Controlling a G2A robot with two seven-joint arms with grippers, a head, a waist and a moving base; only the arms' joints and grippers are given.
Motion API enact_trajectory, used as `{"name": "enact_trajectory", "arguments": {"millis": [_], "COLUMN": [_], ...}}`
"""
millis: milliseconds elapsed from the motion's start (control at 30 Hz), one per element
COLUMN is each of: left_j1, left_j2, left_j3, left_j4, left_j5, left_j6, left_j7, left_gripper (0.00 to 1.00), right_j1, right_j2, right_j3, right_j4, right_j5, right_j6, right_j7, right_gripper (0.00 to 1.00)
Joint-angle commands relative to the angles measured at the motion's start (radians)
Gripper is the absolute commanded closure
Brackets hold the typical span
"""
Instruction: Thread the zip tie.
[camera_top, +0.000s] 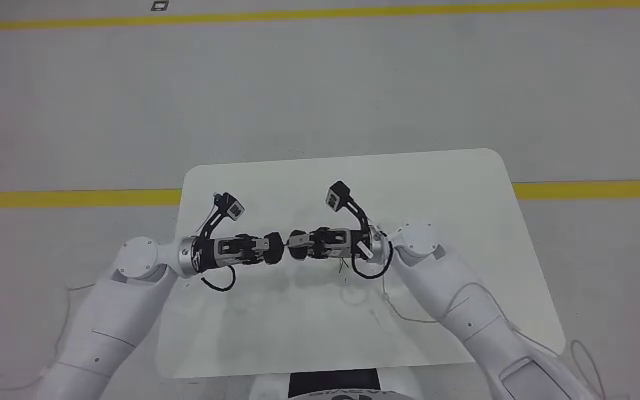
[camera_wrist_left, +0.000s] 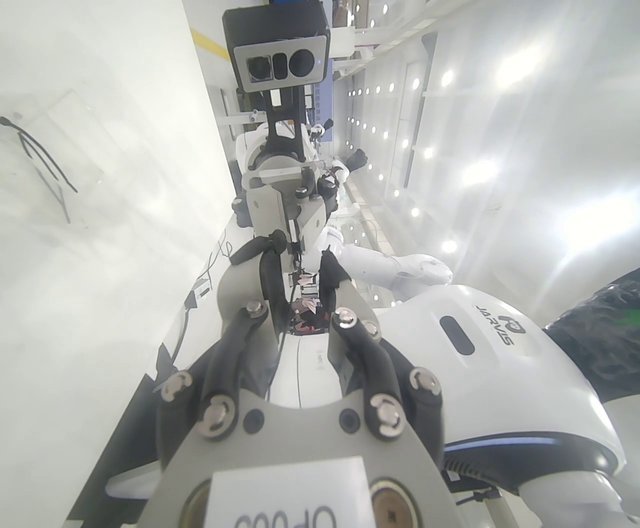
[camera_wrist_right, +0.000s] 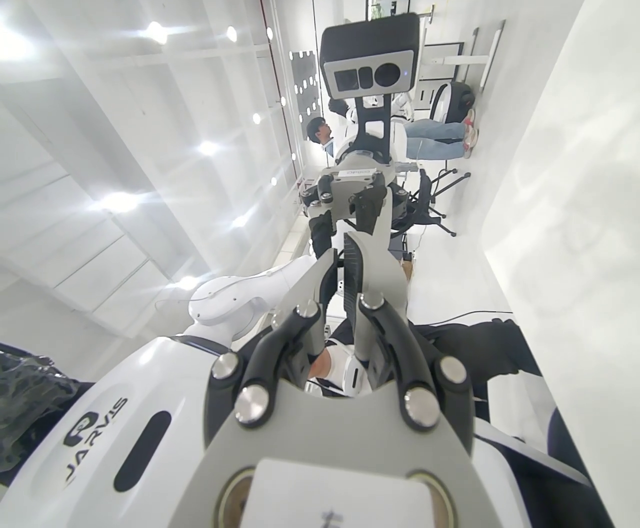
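Above the middle of the white desk, the left gripper and right gripper meet tip to tip at frame centre. The left jaws stand slightly spread, a thin black zip tie running between them. The right jaws are nearly pressed together (whether they pinch anything cannot be told).

I work above a white table with rounded corners, standing on a grey floor. One yellow stripe passes behind the table and a second yellow stripe lies farther away, near a small dark square marker. I see a black office chair and round ceiling lights.
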Motion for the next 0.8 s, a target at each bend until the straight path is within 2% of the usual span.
{"name": "enact_trajectory", "arguments": {"millis": [0, 767], "left_j1": [0.001, 0.002], "left_j2": [0.0, 0.003], "left_j3": [0.0, 0.004], "left_j4": [-0.001, 0.007], "left_j5": [0.0, 0.001], "left_j6": [0.0, -0.011], "left_j7": [0.001, 0.025], "left_gripper": [0.84, 0.84], "right_j1": [0.003, -0.008], "right_j2": [-0.001, -0.002], "right_j3": [-0.004, 0.006], "right_j4": [0.004, 0.041], "right_j5": [0.002, 0.073], "right_j6": [0.0, -0.038], "right_j7": [-0.001, -0.046], "right_gripper": [1.0, 1.0]}}
